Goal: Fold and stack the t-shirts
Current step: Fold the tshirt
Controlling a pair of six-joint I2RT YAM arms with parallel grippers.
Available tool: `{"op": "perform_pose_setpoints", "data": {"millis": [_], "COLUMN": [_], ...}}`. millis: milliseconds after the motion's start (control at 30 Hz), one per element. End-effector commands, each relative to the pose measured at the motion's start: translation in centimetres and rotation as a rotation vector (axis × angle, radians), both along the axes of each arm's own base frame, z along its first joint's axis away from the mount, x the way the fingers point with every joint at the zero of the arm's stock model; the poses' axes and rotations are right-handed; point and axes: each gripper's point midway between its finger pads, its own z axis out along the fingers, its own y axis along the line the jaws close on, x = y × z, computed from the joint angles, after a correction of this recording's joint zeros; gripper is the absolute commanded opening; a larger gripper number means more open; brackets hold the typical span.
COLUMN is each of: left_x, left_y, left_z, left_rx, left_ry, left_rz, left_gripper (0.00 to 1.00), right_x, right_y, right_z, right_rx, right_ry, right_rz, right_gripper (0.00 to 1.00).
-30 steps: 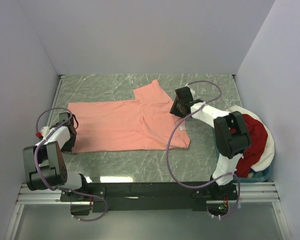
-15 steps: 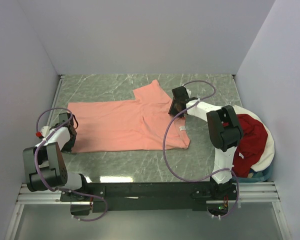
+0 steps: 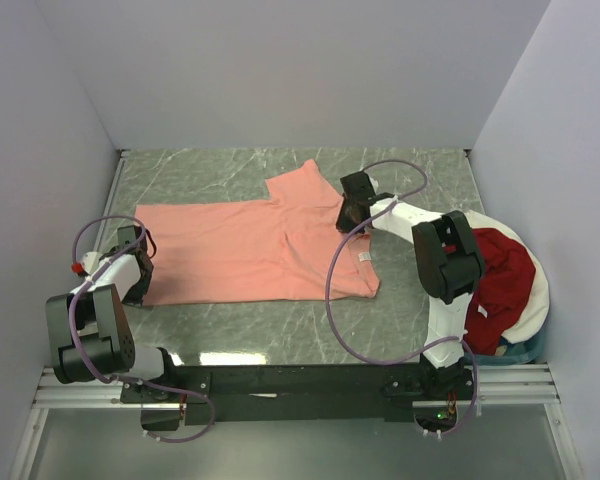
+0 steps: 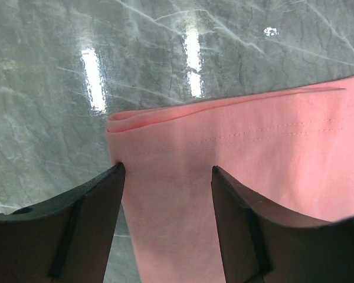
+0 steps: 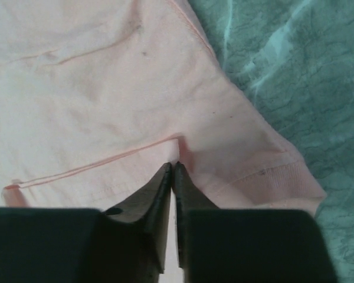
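Observation:
The salmon-pink t-shirt (image 3: 250, 250) lies spread on the grey marble table, its white neck label (image 3: 364, 257) near the right edge. My left gripper (image 3: 137, 262) is open, its jaws straddling the shirt's folded left hem corner (image 4: 165, 153). My right gripper (image 3: 348, 214) is at the shirt's far right edge below the raised sleeve. Its jaws are shut and pinch a small fold of the pink cloth (image 5: 183, 144). The dark red t-shirt (image 3: 505, 275) lies bundled in the basket at the right.
The white-rimmed round basket (image 3: 540, 292) stands at the table's right edge beside the right arm. Purple cables loop from both arms over the table. White walls close in the left, back and right. Bare marble (image 3: 280, 330) shows in front of the shirt.
My right gripper has moved a little back and left along the shirt's right edge and now pinches the cloth. The left arm has not moved.

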Motion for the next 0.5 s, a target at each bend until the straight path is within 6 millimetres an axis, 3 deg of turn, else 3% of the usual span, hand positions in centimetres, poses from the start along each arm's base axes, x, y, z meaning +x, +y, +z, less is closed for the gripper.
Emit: {"op": "perform_pose_setpoints", "data": {"millis": [0,100,467], "left_x": [-0.7,-0.7,-0.7], "left_y": [-0.9,-1.0,-1.0], "left_z": [-1.4,-1.4,-1.5], "left_rx": [-0.059,-0.059,-0.059], "left_ry": [0.013,0.013,0.015], "left_rz": [-0.003,-0.004,-0.004], "left_gripper": [0.67,0.67,0.67], "right_x": [1.2,1.2,2.6], "right_y": [1.1,1.3,1.2], "right_z": [2.5,3.4,6.4], "right_rx": [0.025,0.031,0.011], "right_ry": [-0.050,-0.066,-0.119], "right_rz": [0.019,0.022,0.025], "right_gripper": [0.07,0.00,0.00]}}
